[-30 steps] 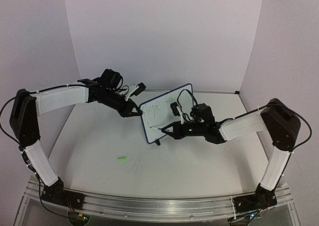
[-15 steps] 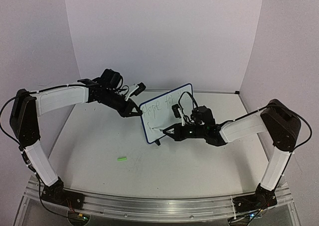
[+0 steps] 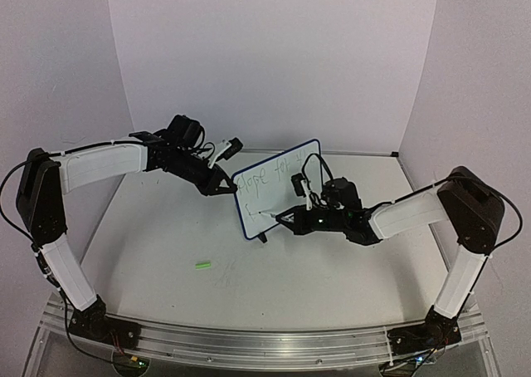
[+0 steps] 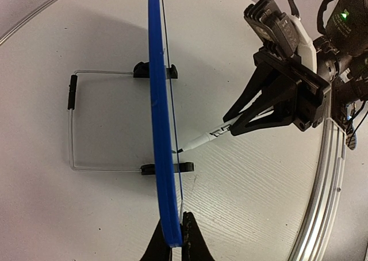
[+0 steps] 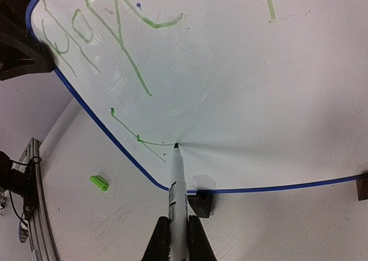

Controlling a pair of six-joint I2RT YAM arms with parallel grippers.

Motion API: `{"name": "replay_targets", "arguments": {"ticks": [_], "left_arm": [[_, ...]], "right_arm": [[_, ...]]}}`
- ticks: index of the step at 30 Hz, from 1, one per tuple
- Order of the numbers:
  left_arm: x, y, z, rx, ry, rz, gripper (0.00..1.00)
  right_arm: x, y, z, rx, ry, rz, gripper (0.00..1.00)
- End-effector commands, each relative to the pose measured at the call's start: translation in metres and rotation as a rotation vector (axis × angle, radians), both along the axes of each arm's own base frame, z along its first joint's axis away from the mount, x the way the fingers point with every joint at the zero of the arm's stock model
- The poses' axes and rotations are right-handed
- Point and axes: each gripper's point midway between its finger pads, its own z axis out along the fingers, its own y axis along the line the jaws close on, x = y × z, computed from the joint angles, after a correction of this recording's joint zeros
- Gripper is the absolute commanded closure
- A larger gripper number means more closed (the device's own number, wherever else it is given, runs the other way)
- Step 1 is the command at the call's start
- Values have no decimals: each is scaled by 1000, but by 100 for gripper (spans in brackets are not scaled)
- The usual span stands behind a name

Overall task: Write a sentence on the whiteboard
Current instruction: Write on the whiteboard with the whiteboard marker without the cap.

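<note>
Green plastic cap [image 3: 203, 265] lying on the white table [image 3: 149, 227], toward the front left, well apart from everything else. Right of it and farther back, left gripper [image 3: 227, 189] pressed together on the left edge of the whiteboard [image 3: 265, 190], pinching the dark blue rim between both fingers. From the left wrist, board seen edge-on, with the wire stand [image 4: 72, 129] and its black feet resting on the table behind it. Whiteboard propped up near the table's middle, face toward the right arm. Green handwriting across the top of the board, a second line barely begun low on the left. White-barrelled marker [image 5: 175, 180], dark tip touching the board at the end of that lower stroke. Farthest right, right gripper [image 3: 284, 217] closed tight around the marker's barrel, just beside the board's lower edge.
</note>
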Motion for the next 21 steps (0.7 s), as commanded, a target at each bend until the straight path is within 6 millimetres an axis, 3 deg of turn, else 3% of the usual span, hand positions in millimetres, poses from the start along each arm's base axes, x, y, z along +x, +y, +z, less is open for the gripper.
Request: {"name": "replay_targets", "arguments": {"ticks": [1,8,21], "left_arm": [[-12,5,-7,38,39,-14,100],[-11,5,-7,38,39,-14,100],[-12,5,-6,35,38,-15,100]], "right_arm": [[2,14,4,35,7,54,100],[0,15,-6,10,30,76,100],[0,18,2,21,19,91,100]]}}
